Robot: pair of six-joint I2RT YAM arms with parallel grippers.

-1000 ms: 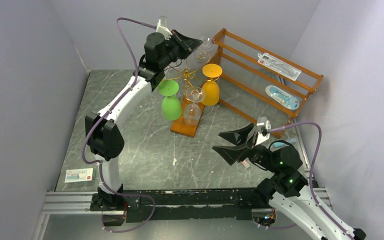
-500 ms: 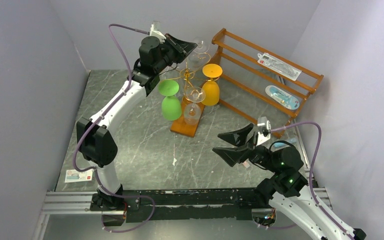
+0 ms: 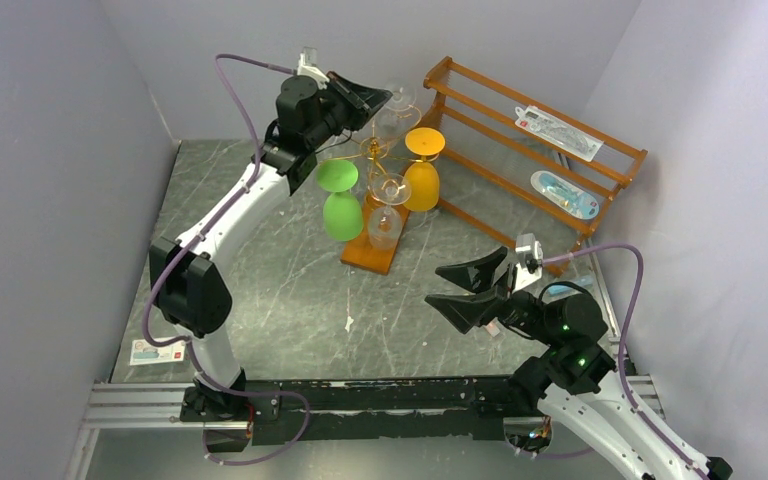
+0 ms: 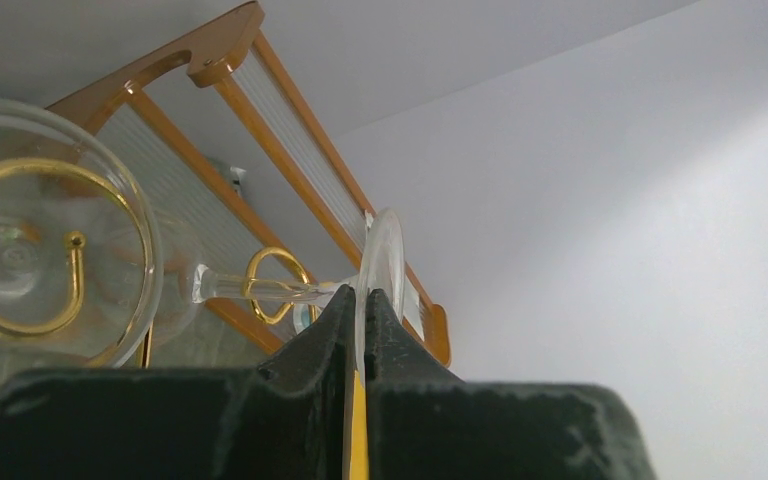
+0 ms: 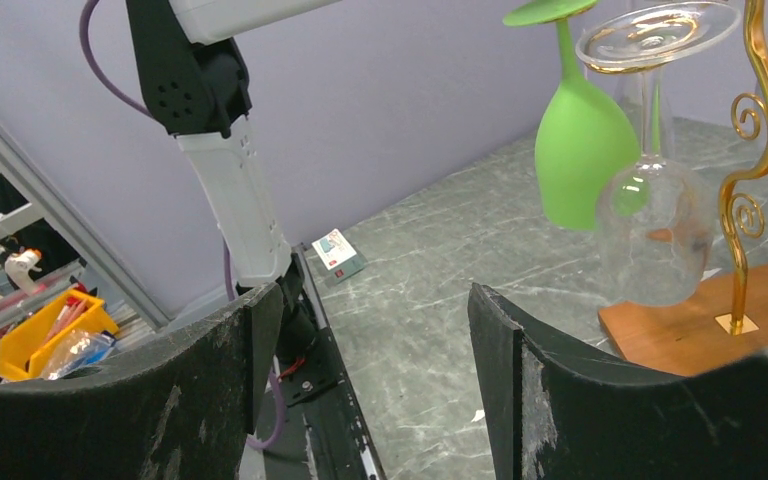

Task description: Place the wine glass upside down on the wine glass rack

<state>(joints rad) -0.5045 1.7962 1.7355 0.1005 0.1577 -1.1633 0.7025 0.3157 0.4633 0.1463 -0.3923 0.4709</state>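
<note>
My left gripper (image 3: 375,98) is shut on the foot of a clear wine glass (image 3: 397,104), held upside down at the top back of the gold wire rack (image 3: 373,150). In the left wrist view the jaws (image 4: 358,295) pinch the foot's rim (image 4: 382,255). The stem (image 4: 230,288) crosses a small gold curl (image 4: 278,285), and the bowl (image 4: 110,250) lies left by a larger spiral. A green glass (image 3: 341,204), a yellow glass (image 3: 422,170) and a clear glass (image 3: 386,215) hang upside down on the rack. My right gripper (image 3: 457,286) is open and empty, raised at the front right.
The rack's orange-brown wooden base (image 3: 368,254) sits mid-table. The brown slatted shelf (image 3: 480,125) stands at the back right with two packets (image 3: 558,130) on it. A small card (image 3: 157,350) lies at the front left. The right wrist view shows the green glass (image 5: 580,140).
My left arm has swung a little left and toward the front with the clear glass still in its jaws. The right arm has not moved.
</note>
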